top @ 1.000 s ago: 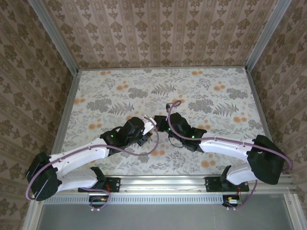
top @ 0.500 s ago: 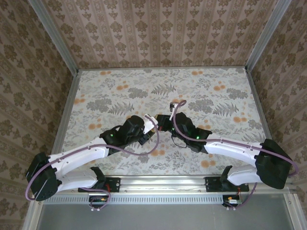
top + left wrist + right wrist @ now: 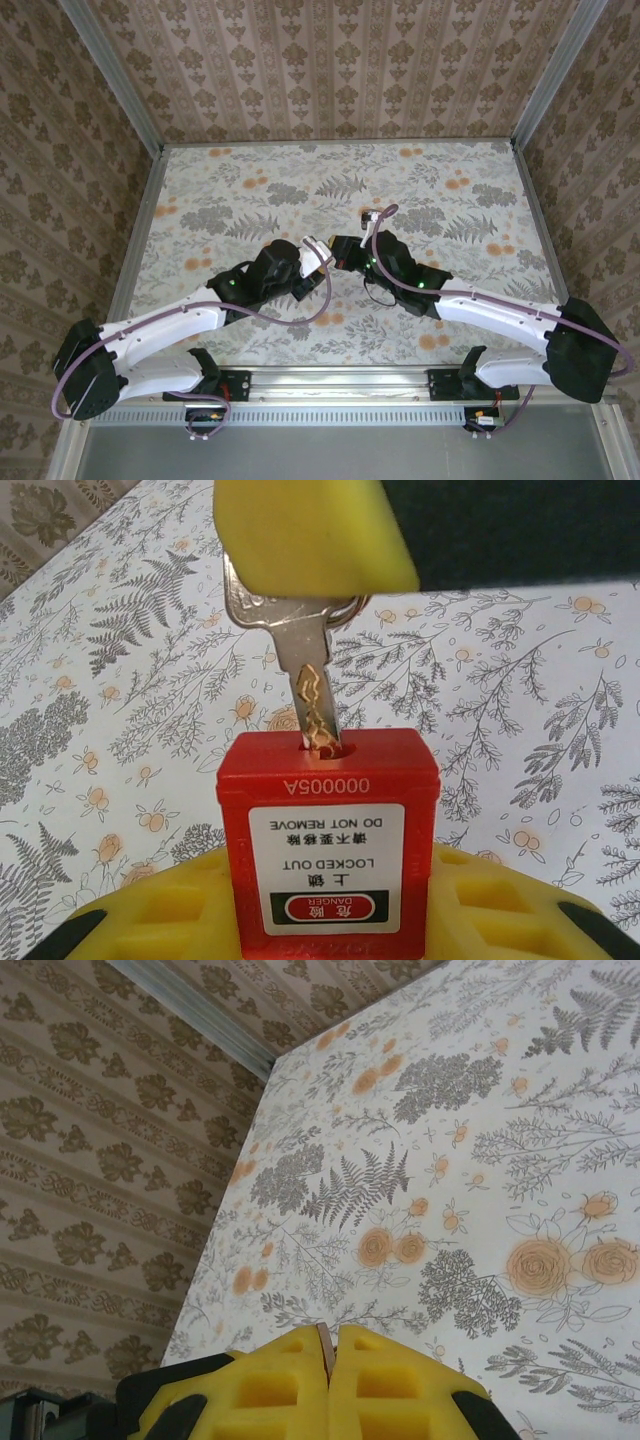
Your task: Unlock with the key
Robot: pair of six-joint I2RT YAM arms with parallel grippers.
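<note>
The small red padlock [image 3: 328, 840] has a white "LOCKED OUT" label that reads upside down. My left gripper [image 3: 328, 885] is shut on it, with yellow fingers [image 3: 150, 915] on both sides. The padlock's shackle is hidden. The key [image 3: 300, 670] comes down from above, and the tip of its metal blade sits in the keyhole on the padlock's upper end. Its head is largely hidden in the yellow pads of my right gripper [image 3: 328, 1345], which is shut on the key's thin edge [image 3: 325, 1340]. In the top view the left gripper [image 3: 316, 254] and right gripper [image 3: 341, 252] meet above mid-table.
The floral tablecloth [image 3: 300, 180] covers the table, and patterned walls stand behind it and on both sides. A metal rail [image 3: 330, 378] runs along the near edge by the arm bases. Purple cables [image 3: 375, 225] loop from both wrists.
The right arm has stretched out, its elbow lower and further right, with its wrist turned. The two grippers stay tip to tip. The left arm has barely moved.
</note>
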